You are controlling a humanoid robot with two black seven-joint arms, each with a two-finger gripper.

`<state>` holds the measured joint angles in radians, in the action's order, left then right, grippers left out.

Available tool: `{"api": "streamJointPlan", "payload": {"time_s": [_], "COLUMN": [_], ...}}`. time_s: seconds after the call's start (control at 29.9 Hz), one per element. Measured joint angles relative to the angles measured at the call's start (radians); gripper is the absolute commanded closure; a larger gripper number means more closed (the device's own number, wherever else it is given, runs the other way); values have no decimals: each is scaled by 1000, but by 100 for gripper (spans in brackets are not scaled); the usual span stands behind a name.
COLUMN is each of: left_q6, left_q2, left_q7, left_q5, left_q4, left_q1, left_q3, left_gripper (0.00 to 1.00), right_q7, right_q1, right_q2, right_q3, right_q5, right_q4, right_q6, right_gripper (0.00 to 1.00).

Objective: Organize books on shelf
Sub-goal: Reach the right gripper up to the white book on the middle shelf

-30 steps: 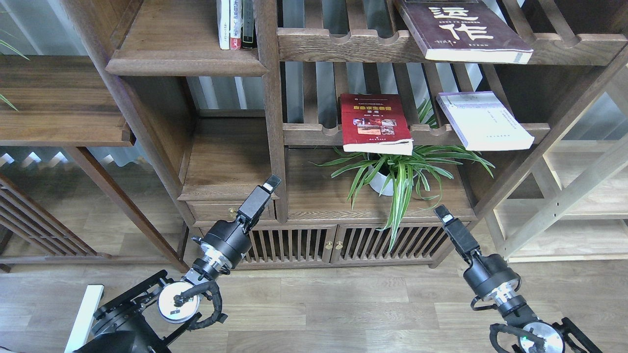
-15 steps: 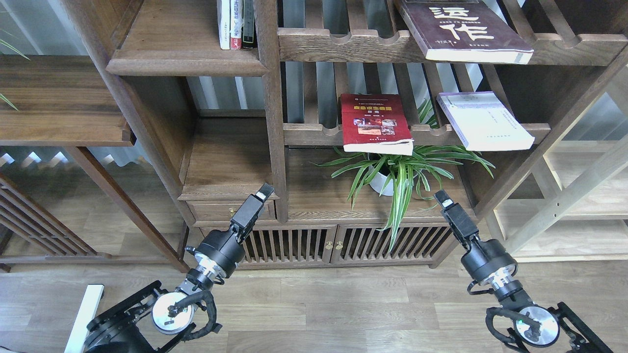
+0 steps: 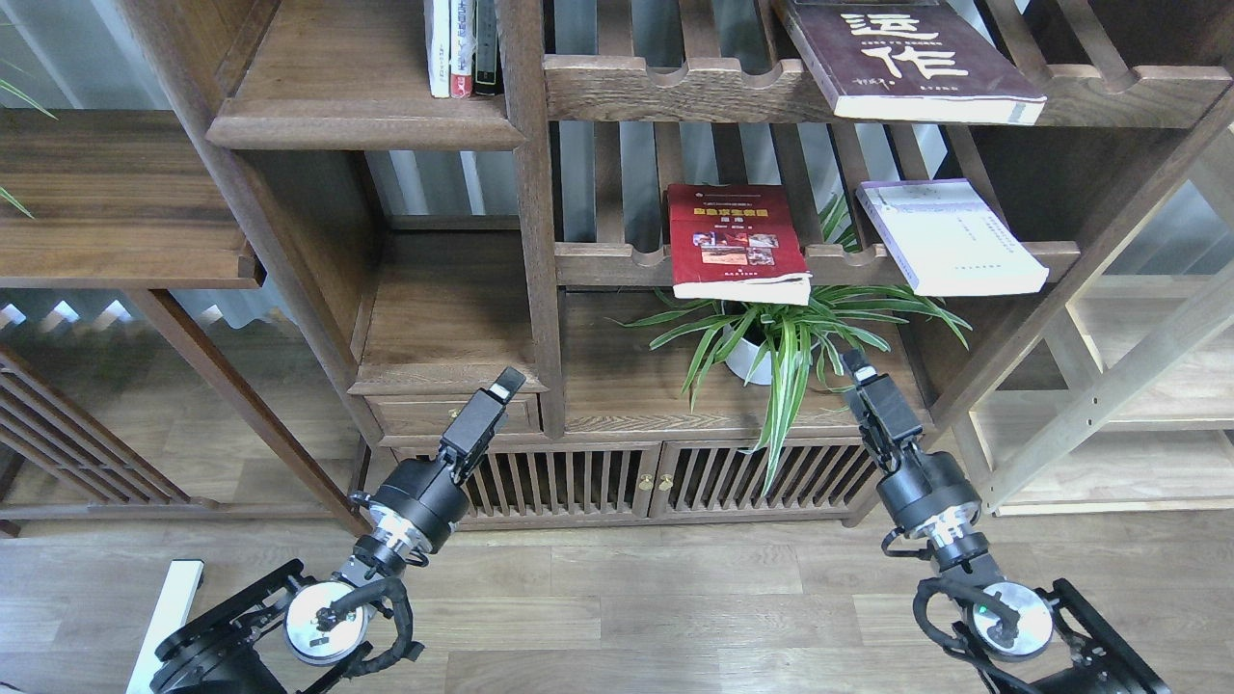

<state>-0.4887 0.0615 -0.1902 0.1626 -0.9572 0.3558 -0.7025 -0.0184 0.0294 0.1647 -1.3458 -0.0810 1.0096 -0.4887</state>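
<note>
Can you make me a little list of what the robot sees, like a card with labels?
maroon book: lying on the top slatted rack, right side
red book: lying on the middle slatted rack, front edge hanging over
pale lavender book: same rack, to the right of the red one
upright books: standing on the solid shelf, upper left
plant: in a white pot under the red book
left gripper: low, holding nothing
right gripper: near the plant leaves, holding nothing
</note>
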Motion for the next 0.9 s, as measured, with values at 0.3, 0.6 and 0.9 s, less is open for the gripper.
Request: {"api": "streamJointPlan", "payload": {"time_s": [0.3,0.6,0.9], "left_q6": [0,0,0], "left_q2": [64,149,230], "left_q7": [0,-5,-10], "left_q5": [0,2,13], "left_q4": [-56,-135,-235], "left_q1": [-45,-107,-171], "left_q3": [-35,-86,-126], "left_gripper": [1,1,1], "right_q7": [4,4,0], "right_q1": [138,151,184], "right_q2": [21,27,23], "right_q3": [-39,-46,-104], "right_q5": [-42,-43,-45], "right_q4": [-131,-173,-223], "right_q6": [0,0,0], "right_gripper": [0,0,0]}}
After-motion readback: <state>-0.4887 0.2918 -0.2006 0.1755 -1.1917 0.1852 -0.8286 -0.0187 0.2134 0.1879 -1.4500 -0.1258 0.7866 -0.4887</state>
